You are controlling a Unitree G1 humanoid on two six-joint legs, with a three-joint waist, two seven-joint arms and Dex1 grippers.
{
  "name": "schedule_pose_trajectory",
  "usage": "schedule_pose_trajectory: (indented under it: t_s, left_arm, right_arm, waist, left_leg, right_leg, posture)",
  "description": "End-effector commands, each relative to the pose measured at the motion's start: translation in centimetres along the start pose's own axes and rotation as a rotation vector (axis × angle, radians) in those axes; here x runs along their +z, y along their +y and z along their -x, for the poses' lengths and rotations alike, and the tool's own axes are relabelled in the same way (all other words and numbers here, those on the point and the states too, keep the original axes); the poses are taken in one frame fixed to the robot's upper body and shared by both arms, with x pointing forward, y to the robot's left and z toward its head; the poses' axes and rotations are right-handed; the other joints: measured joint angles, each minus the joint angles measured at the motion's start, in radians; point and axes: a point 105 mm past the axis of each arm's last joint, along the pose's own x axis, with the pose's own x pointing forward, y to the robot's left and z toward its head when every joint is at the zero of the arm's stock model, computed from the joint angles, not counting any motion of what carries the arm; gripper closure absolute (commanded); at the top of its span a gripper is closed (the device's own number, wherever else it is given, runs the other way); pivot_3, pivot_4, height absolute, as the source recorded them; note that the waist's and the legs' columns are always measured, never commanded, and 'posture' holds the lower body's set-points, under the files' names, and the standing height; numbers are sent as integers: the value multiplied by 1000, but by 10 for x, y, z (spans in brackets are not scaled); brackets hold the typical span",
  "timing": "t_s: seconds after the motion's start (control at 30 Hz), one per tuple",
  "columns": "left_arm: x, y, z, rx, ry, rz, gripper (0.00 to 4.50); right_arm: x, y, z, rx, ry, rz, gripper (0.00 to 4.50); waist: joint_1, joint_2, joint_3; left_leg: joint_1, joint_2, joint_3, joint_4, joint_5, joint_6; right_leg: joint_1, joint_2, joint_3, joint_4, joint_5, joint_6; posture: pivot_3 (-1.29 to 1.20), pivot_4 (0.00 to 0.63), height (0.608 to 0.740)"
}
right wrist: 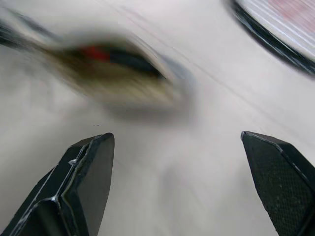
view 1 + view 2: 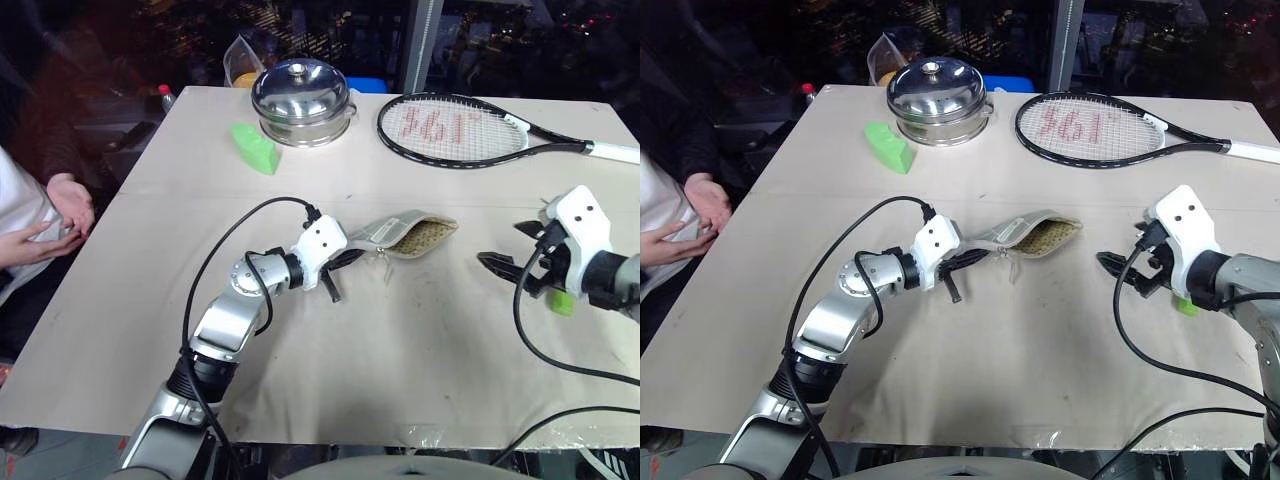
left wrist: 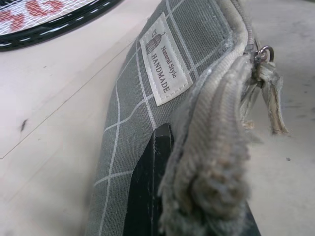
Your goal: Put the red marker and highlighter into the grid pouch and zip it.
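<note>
One beige table [image 2: 330,340], dark surroundings

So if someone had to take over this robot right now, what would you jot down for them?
Left hand: shut on the end of the grid pouch, holding its mouth open.
Right hand: open, holding nothing, off to the pouch's side.
Red marker: inside the pouch.
Highlighter: on the table beside the right hand.
Done: marker in.
Left: highlighter in, then zip the pouch.
</note>
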Motion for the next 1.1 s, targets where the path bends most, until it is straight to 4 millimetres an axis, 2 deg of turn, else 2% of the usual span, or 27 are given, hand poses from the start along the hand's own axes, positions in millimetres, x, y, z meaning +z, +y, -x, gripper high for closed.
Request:
schedule_pose_trajectory:
  t_s: [0.03, 0.13, 0.2, 0.33, 0.47, 0.6, 0.63, 0.7, 0.8, 0.87, 0.97, 1.1]
  left_arm:
    - [10, 1, -2, 15, -34, -46, 4500]
    - [10, -3, -5, 5, -36, -50, 4500]
    - [10, -4, -7, 0, -36, -54, 4500]
    - [13, -5, -10, 1, -41, -53, 4500]
    - [14, -5, -10, 6, -43, -51, 4500]
    - [14, -4, -8, 16, -40, -42, 4500]
    - [14, -4, -7, 15, -43, -39, 4500]
    - [17, -5, -7, 9, -53, -26, 4500]
    - [20, -7, -4, -8, -64, -9, 4500]
    - [20, -8, -3, -21, -58, -16, 4500]
    - [19, -10, -3, -35, -48, -39, 4500]
    - [18, -10, -2, -41, -44, -56, 4500]
  right_arm:
    - [-47, -42, 5, -403, 187, -132, 310]
    - [-62, -44, 0, -480, 252, -197, 310]
    - [-71, -47, -8, -519, 283, -302, 310]
    - [-89, -47, -20, -526, 334, -465, 310]
    - [-104, -45, -22, -500, 378, -540, 1453]
    - [-106, -48, -11, -507, 383, -526, 3470]
    - [-101, -46, -9, -476, 358, -497, 3776]
    - [-79, -36, -6, -352, 267, -353, 3774]
    - [-32, 13, 4, -8, 122, 124, 3774]
    - [-20, 37, 8, 156, 108, 356, 3774]
    - [-4, 50, 4, 250, 62, 509, 3774]
    - [20, 71, -8, 340, -30, 656, 3774]
  waist:
    - [2, 0, 0]
    - [-3, 1, -1]
    - [-8, 1, -1]
    - [-5, 0, -1]
    - [-6, -5, -5]
    - [6, -7, -5]
    - [12, -7, -5]
    - [23, -6, -5]
    - [15, 2, -2]
    - [-7, 5, 0]
    - [-16, -3, 1]
    - [-11, -2, 2]
  left_leg:
    - [0, 0, 0, 0, 1, -1]
    - [0, -1, 3, 0, 2, -3]
    - [0, -1, 4, 0, 2, -3]
    - [1, -1, 4, -1, 0, 0]
    - [2, -1, 5, 0, -1, 1]
    - [8, -2, 5, 0, -1, 2]
    - [9, -2, 5, 0, -2, 3]
    - [9, -3, 4, -1, -2, 4]
    - [8, -4, 4, -2, -3, 6]
    - [8, -4, 6, -2, -4, 7]
    - [12, 0, 5, -3, -4, 7]
    - [12, 2, 5, -3, -4, 6]
  right_leg:
    - [0, 0, 0, 0, 0, 0]
    - [-3, 1, 3, 2, 0, 0]
    - [-3, 2, 5, 3, 0, 0]
    - [-4, 7, 6, 6, 0, 0]
    - [-3, 7, 8, 6, 0, 0]
    - [5, 6, 7, 3, 0, 0]
    - [6, 5, 7, 2, -1, 0]
    - [7, 4, 7, 1, -1, 1]
    - [6, 2, 7, 1, -2, 3]
    - [5, 1, 10, 0, -3, 4]
    - [8, 5, 10, 0, -6, 8]
    - [7, 6, 10, 0, -6, 8]
  posture:
    - [0, 150, 740]
    - [0, 150, 740]
    - [0, 150, 740]
    - [0, 150, 740]
    - [0, 150, 740]
    - [0, 150, 740]
    - [0, 150, 740]
    - [0, 150, 740]
    - [0, 150, 740]
    - [0, 150, 740]
    - [0, 150, 740]
    - [0, 150, 740]
